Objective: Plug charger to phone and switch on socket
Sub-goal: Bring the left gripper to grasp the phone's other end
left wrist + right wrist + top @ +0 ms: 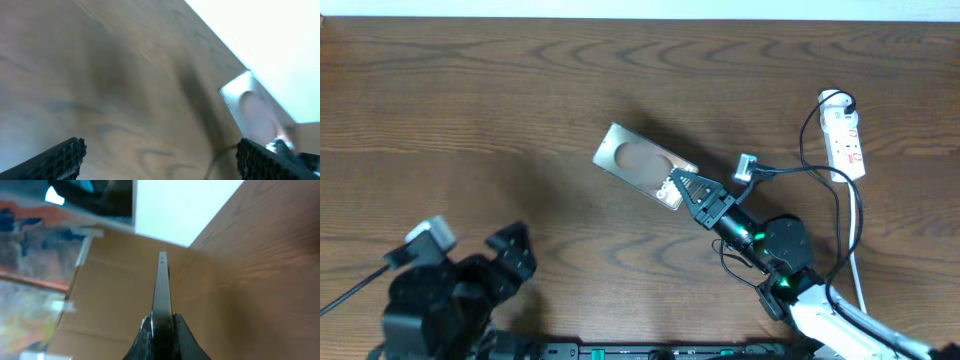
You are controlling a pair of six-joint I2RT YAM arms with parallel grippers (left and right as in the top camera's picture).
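The phone [640, 163] is held slanted in the air above the middle of the table, its pale oval facing up. My right gripper [678, 184] is shut on its lower right end. In the right wrist view the phone [162, 287] shows edge-on, pinched between the fingertips of the right gripper [163, 326]. The white socket [846, 140] rests at the far right. A thin black charger cable [854, 215] loops down from it; I cannot make out its plug tip. My left gripper [512, 250] stands open at the lower left, empty. From the left wrist, the phone [252, 105] appears far off, beyond the left gripper [162, 162].
A white lead [858, 270] runs from the socket toward the front edge beside the right arm. The wooden table [470, 110] ends at a white wall at the back. In the right wrist view a brown cardboard surface [110, 305] lies beyond the table's edge.
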